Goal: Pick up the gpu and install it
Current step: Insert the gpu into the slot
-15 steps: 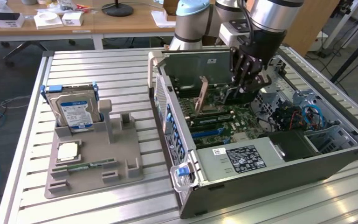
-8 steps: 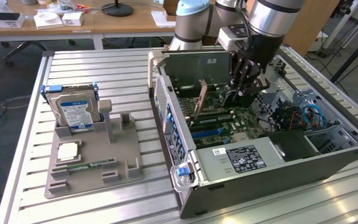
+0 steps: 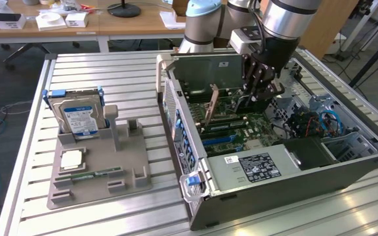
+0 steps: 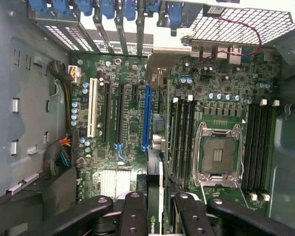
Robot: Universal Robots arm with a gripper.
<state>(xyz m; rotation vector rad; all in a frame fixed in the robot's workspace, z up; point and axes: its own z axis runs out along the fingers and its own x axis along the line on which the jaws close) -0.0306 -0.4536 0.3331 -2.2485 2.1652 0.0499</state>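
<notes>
Inside the open computer case [image 3: 346,172], the gpu [image 3: 212,104] stands on edge above the motherboard's expansion slots, its metal end bracket toward the case's rear wall. My gripper [image 3: 255,96] reaches down from above and is shut on the card's upper edge. In the wrist view the gpu [image 4: 155,227] runs as a thin edge between the two black fingers [image 4: 132,211] of my gripper [image 4: 155,204], with a logo showing on it. It lines up next to the long blue slot [image 4: 147,118]. I cannot tell whether the card sits in a slot.
A grey parts holder [image 3: 133,169] on the exterior view's left carries a hard drive [image 3: 77,115], a CPU [image 3: 71,160] and a RAM stick [image 3: 97,174]. Inside the case are the empty CPU socket [image 4: 216,155], the power supply [image 3: 255,167] and blue cables [image 3: 327,120].
</notes>
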